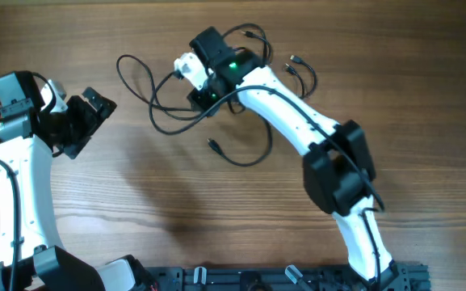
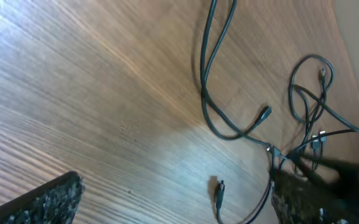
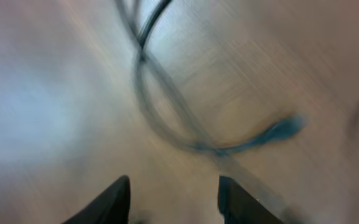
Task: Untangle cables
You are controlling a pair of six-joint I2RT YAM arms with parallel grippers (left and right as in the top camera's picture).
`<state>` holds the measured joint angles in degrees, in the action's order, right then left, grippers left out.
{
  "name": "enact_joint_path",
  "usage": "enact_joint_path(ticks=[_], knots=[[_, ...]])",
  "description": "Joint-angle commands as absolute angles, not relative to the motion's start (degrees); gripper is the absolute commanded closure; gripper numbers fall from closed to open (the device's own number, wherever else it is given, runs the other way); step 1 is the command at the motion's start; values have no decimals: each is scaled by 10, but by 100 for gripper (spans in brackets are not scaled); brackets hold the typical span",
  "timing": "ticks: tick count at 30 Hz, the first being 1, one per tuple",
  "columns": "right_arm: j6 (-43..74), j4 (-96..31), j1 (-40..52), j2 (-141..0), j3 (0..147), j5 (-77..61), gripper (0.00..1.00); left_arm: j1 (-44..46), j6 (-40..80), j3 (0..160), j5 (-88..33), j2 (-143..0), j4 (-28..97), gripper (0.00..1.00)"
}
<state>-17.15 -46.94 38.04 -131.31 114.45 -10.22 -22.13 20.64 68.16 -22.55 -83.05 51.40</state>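
Observation:
The cables [image 1: 216,113] are thin black cords in loose tangled loops at the table's upper middle, with small plugs at their ends. My right gripper [image 1: 203,97] hovers over the tangle's middle. In the right wrist view it [image 3: 174,200] is open and empty, and a blurred cord loop [image 3: 167,118] with a plug lies ahead of the fingers. My left gripper [image 1: 94,128] is open and empty, left of the cables and apart from them. In the left wrist view the left gripper [image 2: 176,205] faces cords [image 2: 213,93], with one loose plug [image 2: 219,191] between its fingers' line of sight.
The wooden table [image 1: 136,210] carries nothing else. The right arm [image 1: 329,162] crosses the right half of it over part of the cables. A dark rail [image 1: 297,279] runs along the front edge.

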Motion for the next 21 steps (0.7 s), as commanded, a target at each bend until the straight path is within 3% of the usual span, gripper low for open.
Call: enact_joint_path(ticks=[1,7,12,21], knots=[[-377,-454,394,-1350,1147,-13,52,-220,199,690,-231,-833,508,0],[-477,-442,396,-1365,1147,-48,49,-220,199,690,-231,-833,505,0],[-480,-426,396,-1373,1147,-91,44,-220,199,690,-231,-833,505,0],[-478,-403,396,-1409,1147,-91,46,-220,199,690,-231,-833,506,0]])
